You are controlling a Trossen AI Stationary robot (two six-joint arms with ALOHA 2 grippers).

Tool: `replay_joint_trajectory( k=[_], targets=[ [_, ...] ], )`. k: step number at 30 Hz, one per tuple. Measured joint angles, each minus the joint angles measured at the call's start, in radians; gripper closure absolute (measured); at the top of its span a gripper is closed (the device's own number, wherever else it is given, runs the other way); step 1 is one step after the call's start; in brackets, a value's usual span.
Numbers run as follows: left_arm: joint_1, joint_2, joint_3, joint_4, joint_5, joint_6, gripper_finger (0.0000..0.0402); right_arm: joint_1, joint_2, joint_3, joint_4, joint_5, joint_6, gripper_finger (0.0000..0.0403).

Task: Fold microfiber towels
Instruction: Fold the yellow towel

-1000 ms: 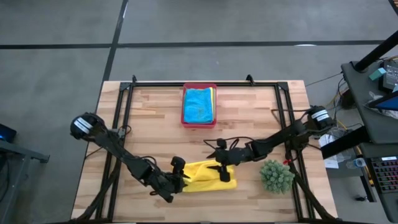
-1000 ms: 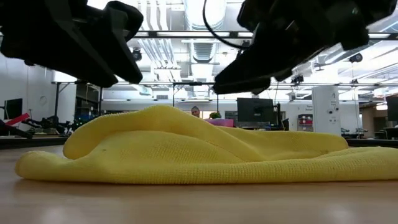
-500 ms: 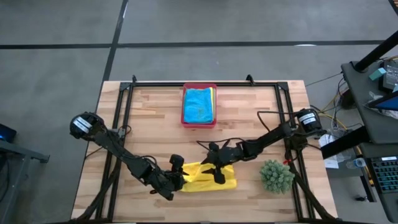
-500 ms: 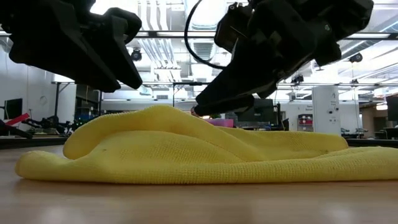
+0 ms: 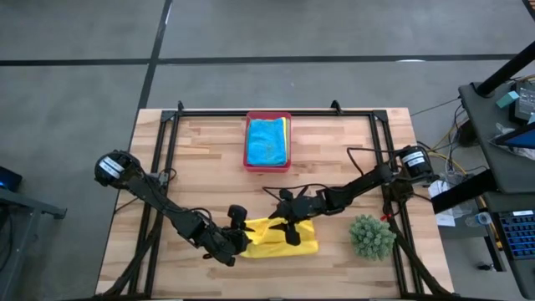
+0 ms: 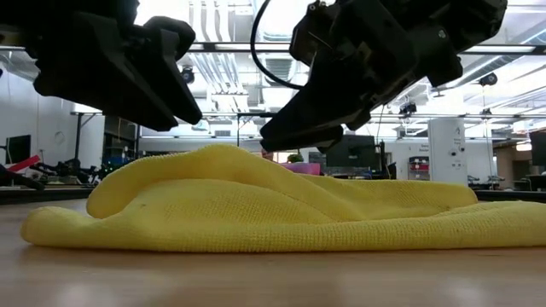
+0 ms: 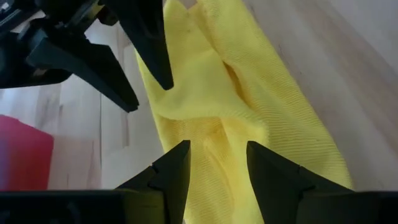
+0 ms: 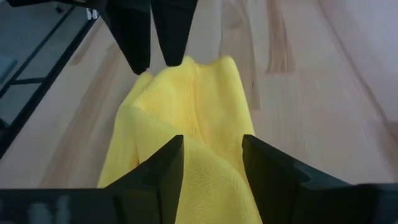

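tray towels [image 5: 267,140] mostly hidden (only turquoise top, yellow edge).

The right pincer [image 5: 285,227] has travelled leftward across the surface since a second ago, from over the right part of the yellow towel [image 5: 280,239] to above its middle hump, and its fingers have drawn a little closer together. The left pincer [image 5: 241,231] has edged slightly nearer the towel's left end. The two pincers now hang closer to each other.

I count at least three towels [image 5: 280,238] [image 5: 267,141], one pink tray [image 5: 248,145], one plant [image 5: 371,237], two grippers [image 5: 240,233] [image 5: 287,227].
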Motion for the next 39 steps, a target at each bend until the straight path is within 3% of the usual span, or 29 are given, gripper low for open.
replay_joint_trajectory(
  k=[9,15,21,32,39],
  targets=[
    [0.001,0.0,-0.013,0.001,-0.003,-0.049,0.0259,0.0,0.107,-0.001,0.135,-0.02,-0.024,0.0255],
    [0.001,0.0,-0.02,0.0,-0.003,-0.109,0.0259,0.003,0.107,0.009,0.159,-0.189,-0.062,0.0265],
    [0.003,0.0,-0.02,0.0,-0.003,-0.104,0.0259,0.021,0.06,0.014,0.14,-0.295,-0.08,0.0305],
    [0.023,0.0,-0.034,0.012,-0.003,-0.182,0.0259,0.04,0.053,0.014,0.111,-0.297,-0.088,0.0359],
    [0.024,0.0,-0.096,0.168,-0.003,-0.184,0.0259,0.037,-0.014,0.013,-0.001,-0.223,-0.112,0.0367]
  ],
)
